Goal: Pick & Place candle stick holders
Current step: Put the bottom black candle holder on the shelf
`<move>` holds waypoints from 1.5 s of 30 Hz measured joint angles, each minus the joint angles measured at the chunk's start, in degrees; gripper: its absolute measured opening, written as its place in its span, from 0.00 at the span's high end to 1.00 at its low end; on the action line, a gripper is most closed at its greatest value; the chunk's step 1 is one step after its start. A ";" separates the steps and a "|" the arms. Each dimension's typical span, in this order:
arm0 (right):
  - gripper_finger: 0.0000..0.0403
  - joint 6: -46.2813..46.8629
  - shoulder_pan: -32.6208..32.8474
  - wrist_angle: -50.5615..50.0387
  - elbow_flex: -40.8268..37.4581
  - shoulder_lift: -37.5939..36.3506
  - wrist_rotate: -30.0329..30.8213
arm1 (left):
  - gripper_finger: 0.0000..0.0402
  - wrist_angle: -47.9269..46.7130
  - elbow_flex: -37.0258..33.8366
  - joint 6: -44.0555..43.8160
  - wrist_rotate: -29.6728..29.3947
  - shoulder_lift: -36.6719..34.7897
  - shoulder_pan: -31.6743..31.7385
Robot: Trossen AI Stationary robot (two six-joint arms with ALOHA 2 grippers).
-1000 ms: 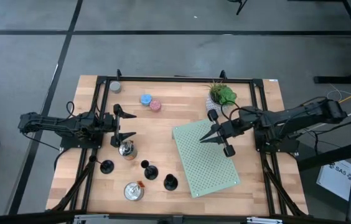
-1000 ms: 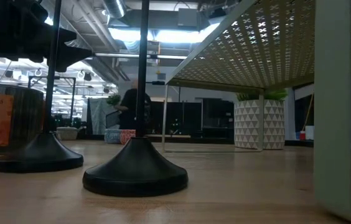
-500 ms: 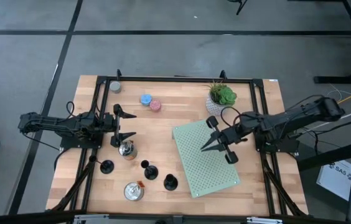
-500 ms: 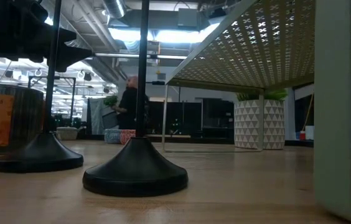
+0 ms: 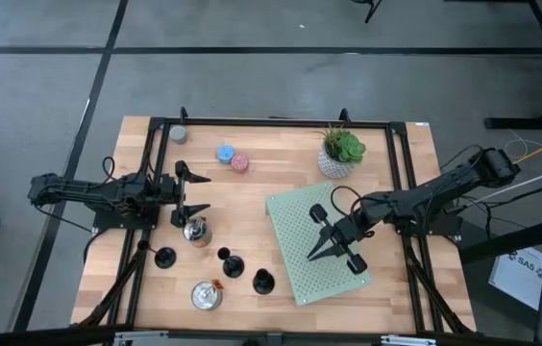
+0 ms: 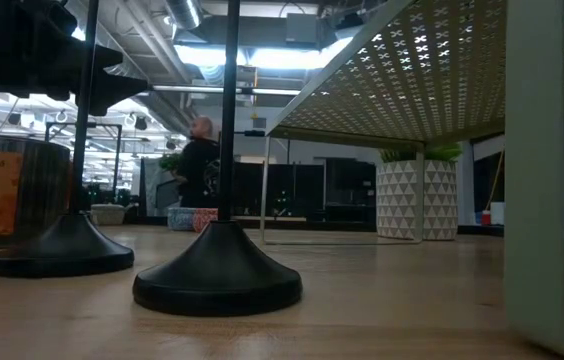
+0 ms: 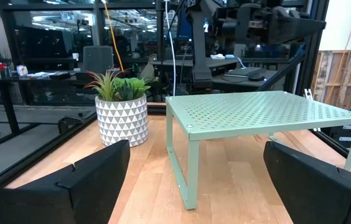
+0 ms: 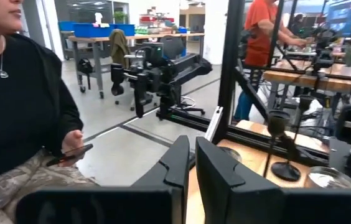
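Three black candle stick holders [image 5: 163, 257], [image 5: 231, 261], [image 5: 263, 282] stand on their round bases near the table's front left. The low view shows two of them close up [image 6: 217, 280], [image 6: 62, 250]. My right gripper [image 5: 312, 256] hovers shut and empty over the green perforated shelf [image 5: 295, 216], pointing toward the holders. Two holders show beyond its fingers [image 8: 188, 168]. My left gripper [image 5: 192, 192] waits open at the table's left, facing the shelf [image 7: 256, 112].
Two silver tins [image 5: 195, 231], [image 5: 207, 295] stand among the holders. A potted plant [image 5: 340, 152] is at the far right. Blue and pink candles [image 5: 225, 153], [image 5: 240, 162] lie at the back. A seated person [image 8: 20, 99] is beyond the table.
My right gripper has swung from beside the potted plant toward the table's near edge and a little left, across the green shelf. It turned slightly and stayed shut. A person in the background of the low view has walked left.
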 joint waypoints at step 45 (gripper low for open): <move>0.41 0.68 3.77 -21.99 19.96 19.89 13.70 | 0.08 -0.02 0.01 -0.01 -0.01 0.00 -0.02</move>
